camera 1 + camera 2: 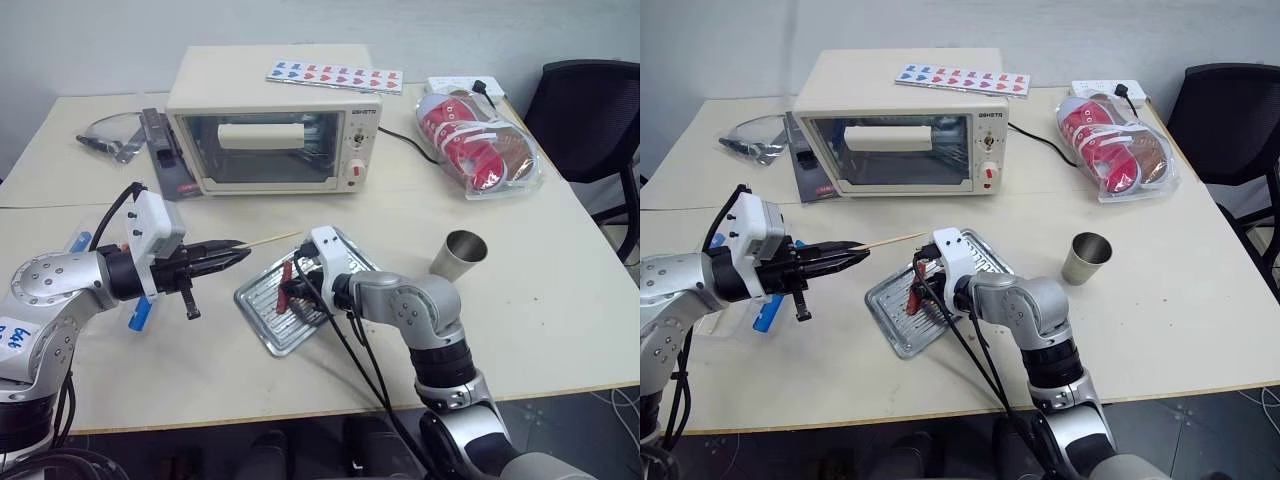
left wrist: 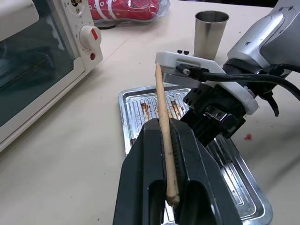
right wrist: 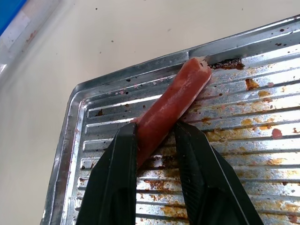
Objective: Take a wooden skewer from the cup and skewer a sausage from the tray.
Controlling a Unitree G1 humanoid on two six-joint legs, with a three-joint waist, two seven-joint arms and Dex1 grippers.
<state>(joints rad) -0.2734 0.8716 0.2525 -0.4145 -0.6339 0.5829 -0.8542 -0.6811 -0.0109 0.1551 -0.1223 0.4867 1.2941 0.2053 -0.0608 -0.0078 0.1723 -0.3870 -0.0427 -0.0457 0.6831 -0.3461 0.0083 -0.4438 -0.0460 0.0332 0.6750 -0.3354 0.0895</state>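
Note:
The wooden skewer (image 2: pixel 161 104) is clamped in my shut left gripper (image 1: pixel 237 256), left of the tray. It sticks out past the fingertips, about level, and its tip (image 1: pixel 290 236) ends close to the right hand's white wrist housing. The ribbed, grease-stained tray (image 1: pixel 262 305) lies at the table's middle front. In it, my right gripper (image 3: pixel 154 130) is shut on the reddish-brown sausage (image 3: pixel 174 102), which lies on the tray bottom with its far end against the rim. The steel cup (image 1: pixel 460 256) stands upright to the right of the tray.
A cream toaster oven (image 1: pixel 270 125) with a sticker sheet on top stands behind the tray. A clear bag of red-and-white shoes (image 1: pixel 480 135) lies at the back right. A blue strip (image 1: pixel 140 312) lies under my left arm. A black chair (image 1: pixel 590 110) stands beyond the table's right edge.

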